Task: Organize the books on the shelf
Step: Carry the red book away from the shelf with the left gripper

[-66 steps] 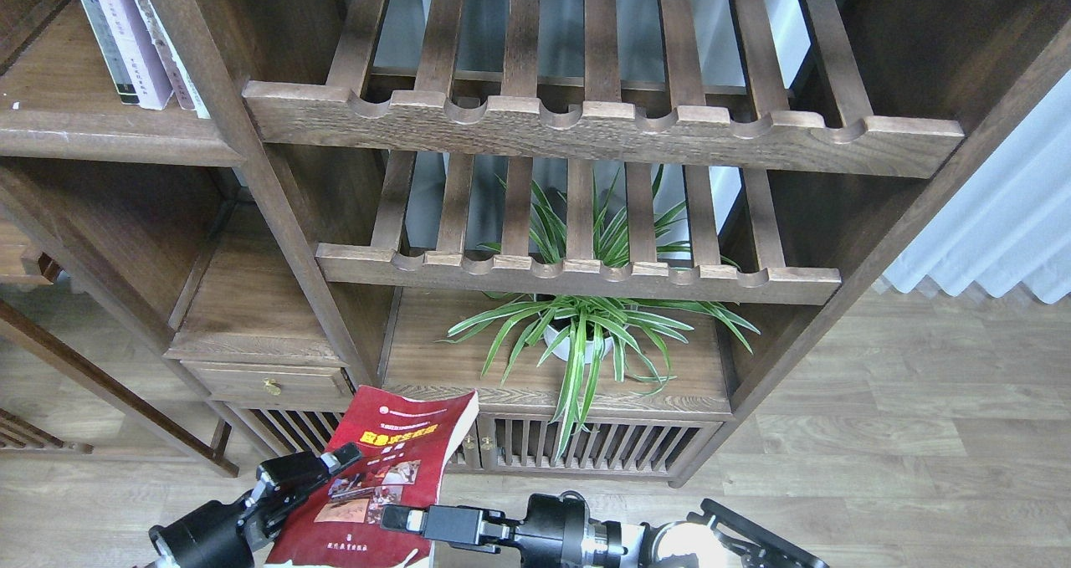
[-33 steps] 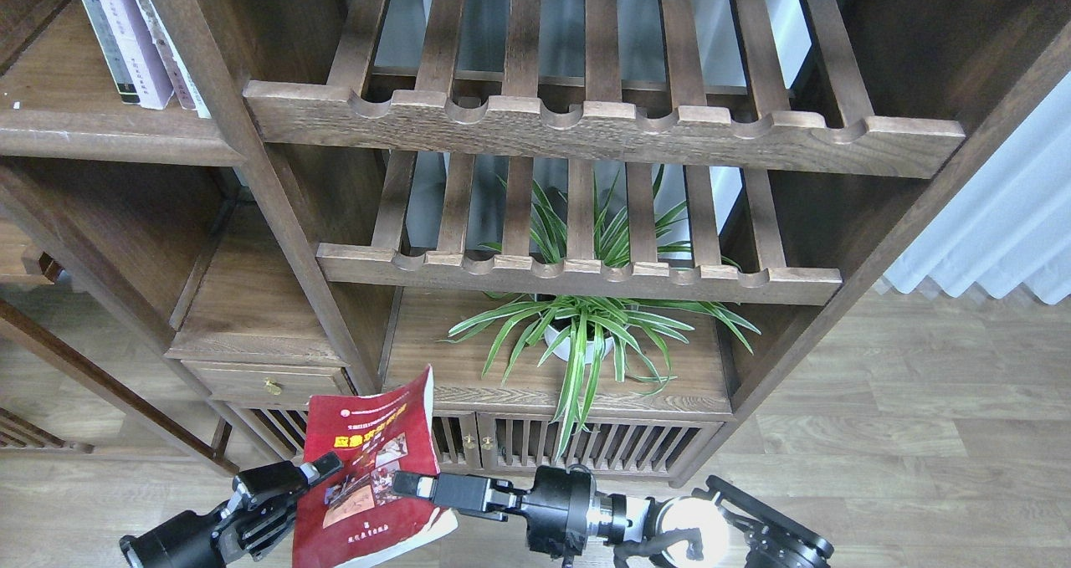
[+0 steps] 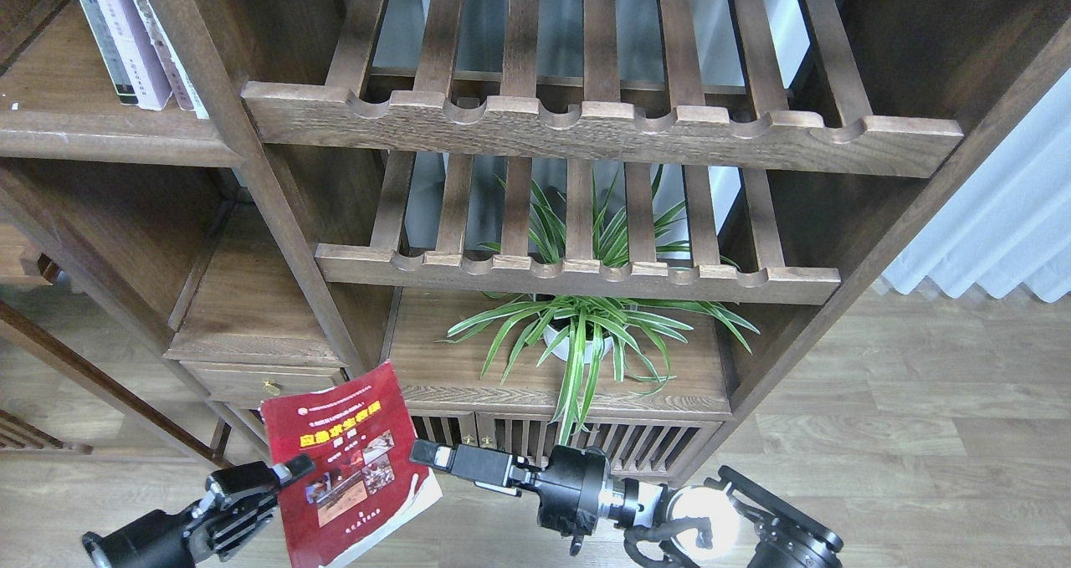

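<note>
While the red book (image 3: 347, 459) hangs low in front of the cabinet, the step in hand looks like carrying it up to the shelf (image 3: 109, 129) at upper left, where other books (image 3: 125, 37) already stand upright. The left gripper (image 3: 284, 474) is clamped on the book's left edge, one finger lying across the cover. The right gripper (image 3: 422, 453) sits at the book's right edge; whether its fingers pinch the cover or only steady it I cannot tell. Next, I judge, the book must be raised well up and leftward, turned spine-out and upright, then slid beside the standing books without knocking them.
</note>
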Controlling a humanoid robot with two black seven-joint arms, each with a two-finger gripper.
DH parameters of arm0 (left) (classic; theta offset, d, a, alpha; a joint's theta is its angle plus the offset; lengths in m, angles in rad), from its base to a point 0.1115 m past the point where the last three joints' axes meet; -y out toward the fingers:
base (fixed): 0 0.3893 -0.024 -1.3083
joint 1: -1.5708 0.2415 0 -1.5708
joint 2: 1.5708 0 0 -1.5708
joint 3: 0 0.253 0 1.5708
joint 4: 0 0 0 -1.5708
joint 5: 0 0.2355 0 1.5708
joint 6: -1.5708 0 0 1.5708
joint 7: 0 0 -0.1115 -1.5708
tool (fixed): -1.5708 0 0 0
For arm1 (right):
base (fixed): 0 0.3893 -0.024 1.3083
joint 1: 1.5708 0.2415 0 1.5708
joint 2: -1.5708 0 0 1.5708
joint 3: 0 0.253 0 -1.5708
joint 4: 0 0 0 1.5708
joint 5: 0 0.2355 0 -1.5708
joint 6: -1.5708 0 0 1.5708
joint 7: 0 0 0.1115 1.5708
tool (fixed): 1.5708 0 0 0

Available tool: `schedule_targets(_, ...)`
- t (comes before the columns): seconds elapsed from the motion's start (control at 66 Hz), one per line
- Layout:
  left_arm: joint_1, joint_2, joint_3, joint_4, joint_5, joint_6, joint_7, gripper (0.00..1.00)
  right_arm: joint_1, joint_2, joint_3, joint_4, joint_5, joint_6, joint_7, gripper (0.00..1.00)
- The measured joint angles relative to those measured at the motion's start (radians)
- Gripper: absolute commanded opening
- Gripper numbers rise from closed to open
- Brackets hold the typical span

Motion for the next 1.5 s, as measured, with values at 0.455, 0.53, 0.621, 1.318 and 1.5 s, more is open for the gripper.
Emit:
schedule_targets(0.455,0.200,0.199,-0.484,-0.060,0.051,0.000,0.011,0.10,-0.040,0.000,0.001,-0.009,-0.002,0.000,-0.001,1.00)
schedule_targets(0.53,0.217,0.215,-0.569,-0.061,0.060,-0.001,0.014,0.09,-0.042,0.000,0.001,-0.011,-0.002,0.000,-0.001,1.00)
schedule_targets(0.621,0.223,0.232,-0.646,-0.062,0.064,-0.001,0.026,0.08,-0.043,0.000,0.001,-0.014,-0.002,-0.001,-0.001,1.00)
schedule_targets(1.318,0.198,0.357,-1.146,0.025,0.222,-0.001,0.122,0.07,-0.059,0.000,0.001,-0.033,-0.002,-0.001,-0.001,1.00)
schedule_targets(1.5,0.073,0.376,-1.150,0.061,0.291,-0.001,0.124,0.07,-0.059,0.000,0.001,-0.033,-0.006,-0.001,-0.003,1.00)
